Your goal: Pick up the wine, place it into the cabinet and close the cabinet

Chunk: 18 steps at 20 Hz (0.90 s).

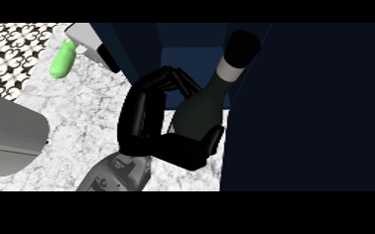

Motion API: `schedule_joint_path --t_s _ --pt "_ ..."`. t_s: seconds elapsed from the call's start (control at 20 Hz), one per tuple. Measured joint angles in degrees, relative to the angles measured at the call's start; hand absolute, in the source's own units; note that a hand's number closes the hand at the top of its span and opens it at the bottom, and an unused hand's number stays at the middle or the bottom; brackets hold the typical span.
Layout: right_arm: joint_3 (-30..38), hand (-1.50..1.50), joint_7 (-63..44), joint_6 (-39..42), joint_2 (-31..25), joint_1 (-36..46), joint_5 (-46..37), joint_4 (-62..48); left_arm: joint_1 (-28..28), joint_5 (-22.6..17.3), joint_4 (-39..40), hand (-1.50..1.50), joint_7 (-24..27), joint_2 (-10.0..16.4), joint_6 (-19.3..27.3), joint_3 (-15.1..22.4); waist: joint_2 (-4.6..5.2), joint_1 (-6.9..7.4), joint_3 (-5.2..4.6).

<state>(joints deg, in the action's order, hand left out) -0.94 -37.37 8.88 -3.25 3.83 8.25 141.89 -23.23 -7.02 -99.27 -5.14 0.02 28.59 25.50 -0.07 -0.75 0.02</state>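
one hand does the work, the left hand, coming up from the lower edge on its grey forearm. its fingers are curled round the left side of the wine bottle and its thumb is hooked against the right of the base, so the hand is closed on the bottle. the other hand does not show.

the bottle is tilted. its dark body sits in the palm, and its pale neck band and black top point up and away into the blue opening of the cabinet. whether the base touches the marbled counter or any shelf i cannot tell. just right of the bottle stands a tall dark panel, which i take for the open door.

well off to the left a green object lies on the counter, and a grey shape sits at the left edge.

as i judge it, the pick-up is done and the placing is under way. setting the bottle down inside, letting go and shutting the cabinet are left.
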Motion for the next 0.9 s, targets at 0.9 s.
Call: schedule_joint_path --t_s 0.9 --pt "0.51 -1.50 -0.20 0.24 -0.70 1.76 -0.16 -0.43 -8.51 -5.81 12.71 1.50 6.84 0.02 10.90 2.96 0.06 0.04 -0.02"
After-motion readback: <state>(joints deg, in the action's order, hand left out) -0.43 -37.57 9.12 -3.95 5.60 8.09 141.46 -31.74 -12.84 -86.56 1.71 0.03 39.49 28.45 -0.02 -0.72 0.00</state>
